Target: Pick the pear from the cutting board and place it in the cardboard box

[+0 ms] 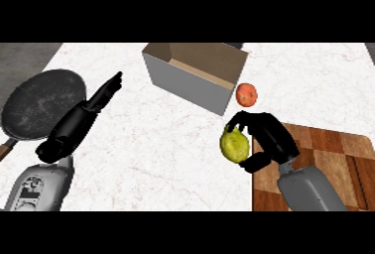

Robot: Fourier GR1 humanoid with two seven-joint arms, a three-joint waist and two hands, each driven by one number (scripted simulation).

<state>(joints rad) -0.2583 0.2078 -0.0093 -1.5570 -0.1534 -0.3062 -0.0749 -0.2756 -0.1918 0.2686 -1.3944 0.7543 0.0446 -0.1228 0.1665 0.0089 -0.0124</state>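
Fingers [242, 120] curled round pear [235, 144], white marble counter [168, 149]

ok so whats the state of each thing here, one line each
pear: held in the right hand, off the cutting board, beside its left edge
right hand: curled round the pear
left hand: open, fingers straight, holding nothing
cardboard box: open at the top, nothing seen inside
cutting board: flat on the counter, nothing on it
pan: on the counter, nothing in it
orange-red fruit: on the counter beside the box
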